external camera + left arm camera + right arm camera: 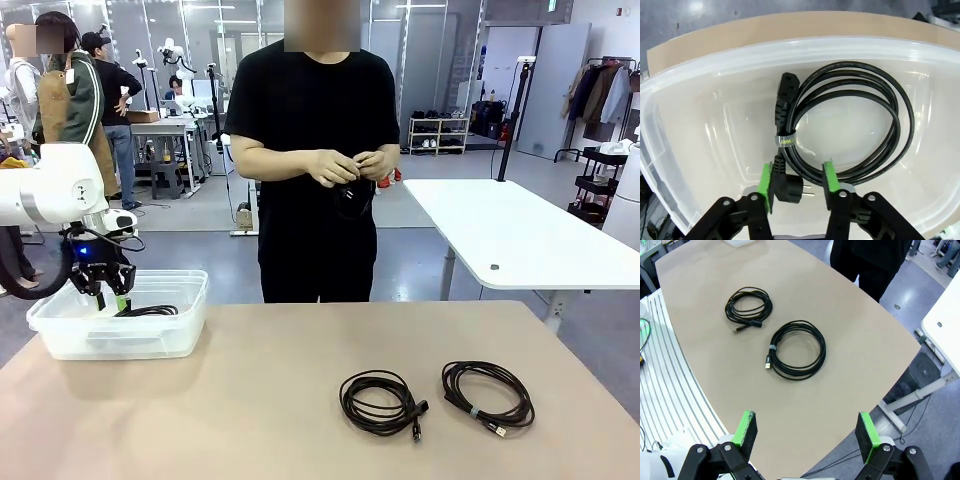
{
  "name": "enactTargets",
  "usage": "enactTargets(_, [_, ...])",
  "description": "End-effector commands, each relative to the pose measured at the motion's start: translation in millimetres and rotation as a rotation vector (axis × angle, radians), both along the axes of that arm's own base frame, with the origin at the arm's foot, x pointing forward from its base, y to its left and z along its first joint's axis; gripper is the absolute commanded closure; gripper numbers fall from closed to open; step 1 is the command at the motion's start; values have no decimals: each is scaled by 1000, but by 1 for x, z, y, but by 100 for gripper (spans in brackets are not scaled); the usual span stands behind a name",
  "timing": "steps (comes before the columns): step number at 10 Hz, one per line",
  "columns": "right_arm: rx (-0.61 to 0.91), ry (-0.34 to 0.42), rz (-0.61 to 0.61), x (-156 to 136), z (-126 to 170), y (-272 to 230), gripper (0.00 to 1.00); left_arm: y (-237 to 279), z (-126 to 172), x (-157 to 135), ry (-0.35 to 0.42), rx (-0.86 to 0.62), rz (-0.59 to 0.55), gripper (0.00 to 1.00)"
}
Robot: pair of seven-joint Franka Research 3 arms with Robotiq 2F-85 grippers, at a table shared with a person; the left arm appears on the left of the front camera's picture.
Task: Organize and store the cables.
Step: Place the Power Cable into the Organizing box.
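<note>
One cable (902,125) in the bin (690,100), left claw (796,175) spread above it: drop done. Two more coils (820,352) on the tabletop (850,315) under the spread right claw (806,415). Next: grab one.

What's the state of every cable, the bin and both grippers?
Bin: lidless, on the table.
Bin cable: coiled, banded, lying on the bin floor.
Left gripper: open, fingers either side of that cable's plug.
Right gripper: open, empty, above the table.
Middle cable: coiled, on the table.
Right-hand cable: coiled, pale tie, on the table.
Fourth cable: in the person's hands, off the table.
</note>
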State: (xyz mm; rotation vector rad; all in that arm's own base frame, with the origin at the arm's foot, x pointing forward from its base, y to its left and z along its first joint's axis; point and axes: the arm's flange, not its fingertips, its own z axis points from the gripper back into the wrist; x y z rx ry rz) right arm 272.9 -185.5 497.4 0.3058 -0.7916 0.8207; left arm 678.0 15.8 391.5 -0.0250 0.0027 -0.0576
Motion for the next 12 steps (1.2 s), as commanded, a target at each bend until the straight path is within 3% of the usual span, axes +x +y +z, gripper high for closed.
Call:
enactTargets(1, [1,-11,14,-1,-1,0,0,3,5,-16,-16,-39,-14,0])
enactTargets(2, [1,-11,14,-1,-1,0,0,4,7,-17,-20,-47,-13,6])
enactTargets(3, [1,-11,14,-1,-1,0,0,5,8,-18,-24,-52,-12,0])
enactTargets(7, [1,-11,14,-1,-1,0,0,8,8,-21,-21,-59,-12,0])
enactTargets(12, [1,-11,14,-1,-1,0,0,15,26,-42,-112,-89,-50,0])
